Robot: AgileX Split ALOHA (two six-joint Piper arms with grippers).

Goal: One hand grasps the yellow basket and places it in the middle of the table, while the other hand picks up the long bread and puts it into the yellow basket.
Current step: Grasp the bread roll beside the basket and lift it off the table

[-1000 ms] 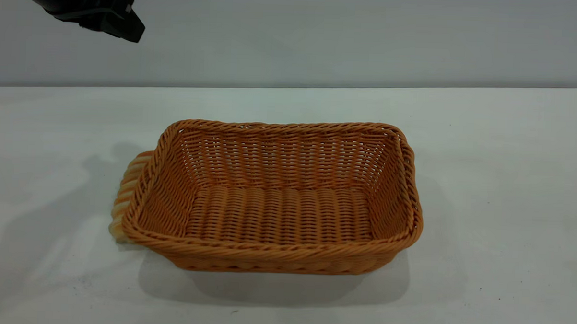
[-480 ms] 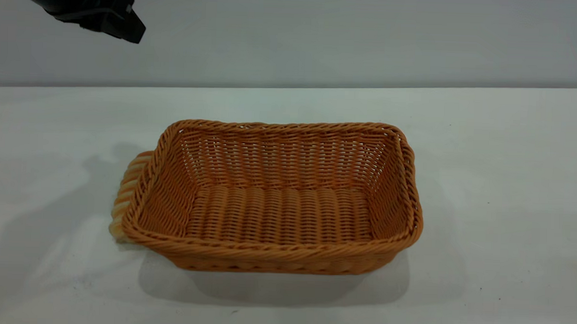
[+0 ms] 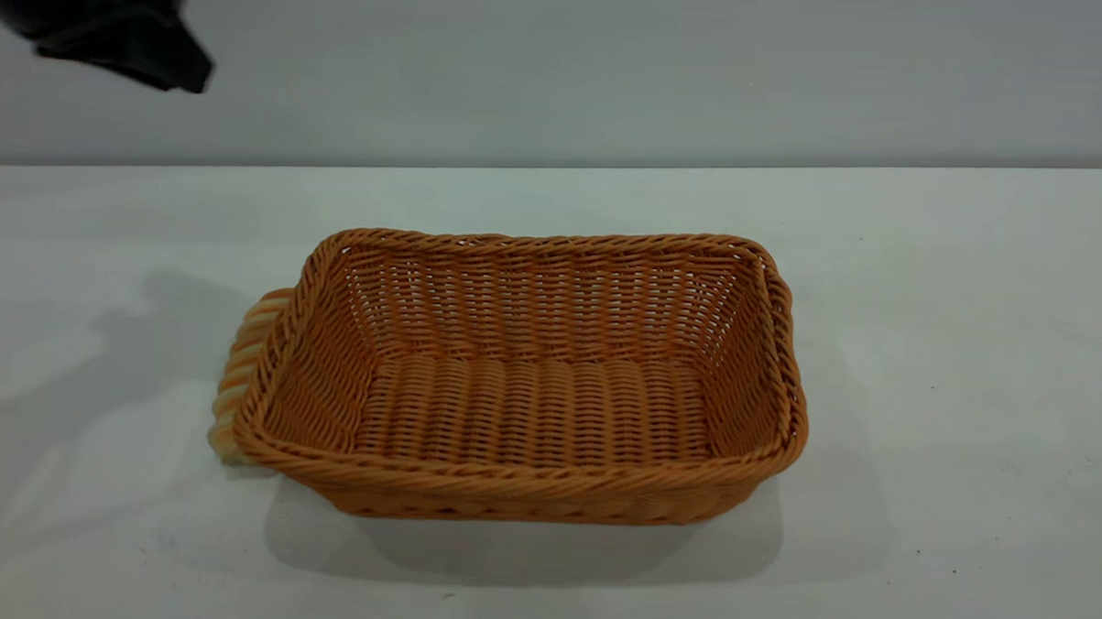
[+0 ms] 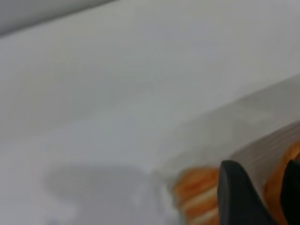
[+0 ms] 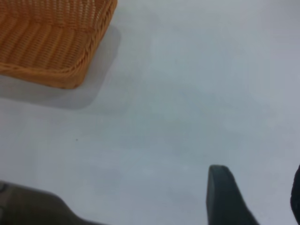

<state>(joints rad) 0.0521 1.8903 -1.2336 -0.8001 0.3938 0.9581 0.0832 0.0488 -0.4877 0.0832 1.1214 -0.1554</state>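
A grey wall backs a wide white table (image 3: 925, 359) in the exterior view. The basket (image 3: 521, 377) sits near the middle of it, upright, its long sides running across the picture. At the basket's 9 o'clock the bread (image 3: 242, 372) lies on the table, pressed against the outside of the short wall — only its striped outer edge shows past the braided rim. Nothing lies inside the basket. High at 10 o'clock from the basket, well apart from it and above the table, the left gripper (image 3: 170, 63) shows as a dark blurred shape against the wall; from here I cannot tell how its fingers stand. The right arm does not appear in this view.

The left wrist view adds what the first hides: the bread's orange and cream stripes (image 4: 199, 194) seen from close by, with one dark finger (image 4: 239, 192) in front of it and the edge of a second at the picture's border. A clear gap lies between the two, so the left gripper (image 4: 267, 197) is spread apart and holds nothing. Table, a strip of grey wall at the top left and part of the basket at the lower right fill the rest.

The right wrist view shows one corner of the basket (image 5: 56, 42) standing on the table with its shadow beside it, and well apart from it the right gripper (image 5: 255, 199), its two dark fingertips set wide with only bare table between them — empty.

No brand, label or writing can be read in any view.
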